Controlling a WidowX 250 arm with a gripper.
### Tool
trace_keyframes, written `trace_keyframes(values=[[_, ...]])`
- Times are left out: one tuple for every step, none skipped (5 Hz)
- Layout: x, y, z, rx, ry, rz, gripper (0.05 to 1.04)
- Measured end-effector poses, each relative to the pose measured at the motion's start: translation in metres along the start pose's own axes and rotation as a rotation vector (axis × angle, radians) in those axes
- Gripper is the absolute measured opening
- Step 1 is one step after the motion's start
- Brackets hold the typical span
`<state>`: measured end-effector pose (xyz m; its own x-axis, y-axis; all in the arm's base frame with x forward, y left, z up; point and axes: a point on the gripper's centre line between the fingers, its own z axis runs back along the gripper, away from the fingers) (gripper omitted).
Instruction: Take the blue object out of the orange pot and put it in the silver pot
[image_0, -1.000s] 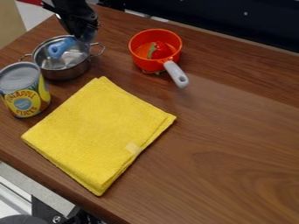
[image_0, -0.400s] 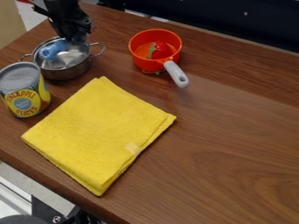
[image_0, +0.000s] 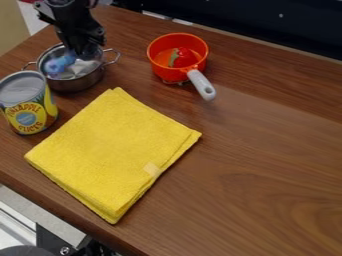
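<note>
Black pincer (image_0: 84, 52) is positioned at the upper right part of the round, silver metal pot (image_0: 75, 82); whether its grip is apart, together or clamped cannot be told; the rounded blue object (image_0: 59, 64) is within the silver pot's rim, just beside the pincer, to its lower left in the view; contact between them cannot be determined; the round orange pot (image_0: 156, 67) with grey handle stands to the right on the brown wood-grain tabletop (image_0: 254, 165).

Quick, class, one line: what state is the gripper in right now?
Gripper: at the silver pot, near the blue object; open, closed or holding cannot be told.
</note>
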<state>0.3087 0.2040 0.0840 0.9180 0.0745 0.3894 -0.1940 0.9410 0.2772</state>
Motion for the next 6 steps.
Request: trace_keyframes(values=[[0.002, 0.003, 0.002, 0.007, 0.01, -0.007, 0.53], [0.002, 0.0, 0.003, 0.012, 0.021, -0.039, 0.823], [0.007, -0.004, 0.013, -0.072, 0.065, -0.071, 1.003], [0.001, -0.027, 0.035, -0.232, 0.129, -0.142, 1.0], [0.0, -0.05, 0.059, -0.33, 0.114, -0.189, 1.0], [-0.009, -0.085, 0.073, -0.418, 0.129, -0.266, 1.0]])
